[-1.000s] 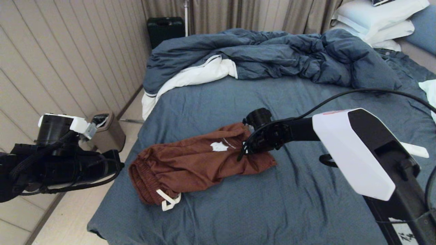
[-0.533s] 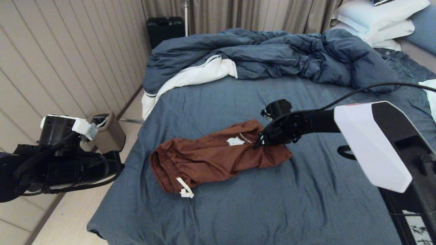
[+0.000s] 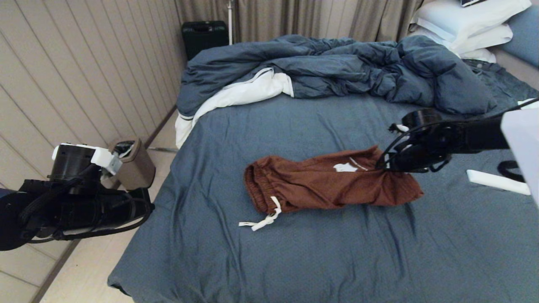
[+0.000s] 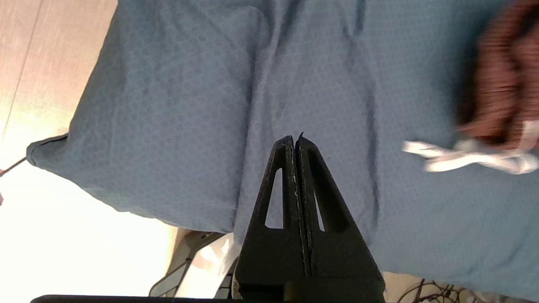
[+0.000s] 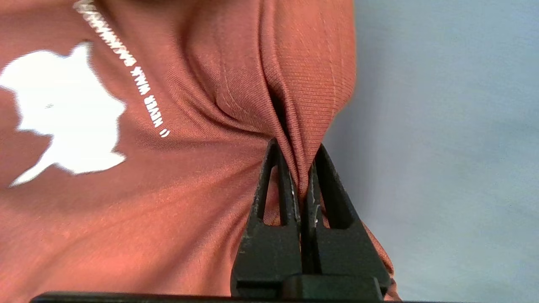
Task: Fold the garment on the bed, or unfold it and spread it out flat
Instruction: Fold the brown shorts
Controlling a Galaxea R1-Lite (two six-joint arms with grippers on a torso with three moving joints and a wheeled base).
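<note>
garment [image 3: 332, 183] dragged rightward — right pincer [image 3: 385, 166] clamping it.

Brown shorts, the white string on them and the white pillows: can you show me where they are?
Rust-brown soft fabric shorts [image 3: 328, 183], head view, middle of the leg cloth.
White drawstring [image 3: 263, 219], head view, loose end lying on the sheet.
Stacked white pillows [image 3: 463, 25], head view, front face of the top pillow.
</note>
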